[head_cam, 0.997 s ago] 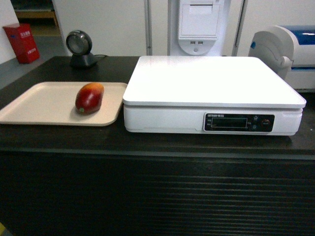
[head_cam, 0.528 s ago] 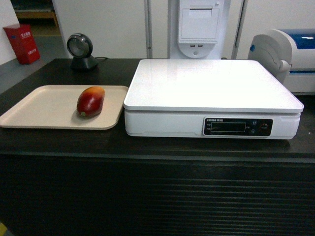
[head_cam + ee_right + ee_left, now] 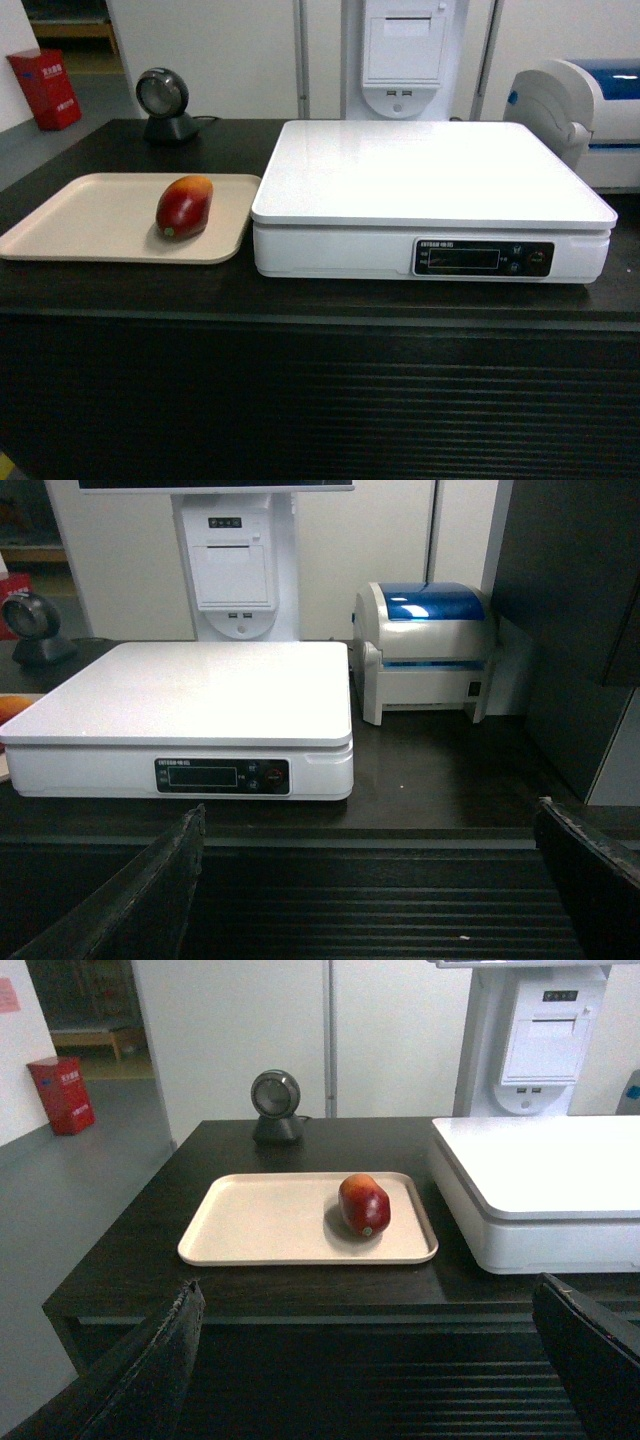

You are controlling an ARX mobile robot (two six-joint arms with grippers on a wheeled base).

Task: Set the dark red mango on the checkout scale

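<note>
The checkout (image 3: 320,390) is a long dark counter with ribbed slats on its front. On it stands the scale (image 3: 430,175), a white box with a wide flat platform and a black display panel. Left of the scale, just beside it, lies a beige tray (image 3: 80,215). The dark red mango (image 3: 184,206) rests on the right part of this tray, apart from the scale.

The head view and the right wrist view show a white and blue printer (image 3: 428,650) to the right of the scale. The left wrist view shows the round black scanner (image 3: 275,1105) behind the tray.

The left gripper (image 3: 365,1360) and the right gripper (image 3: 365,880) are both wide open, holding nothing, in front of the counter.
</note>
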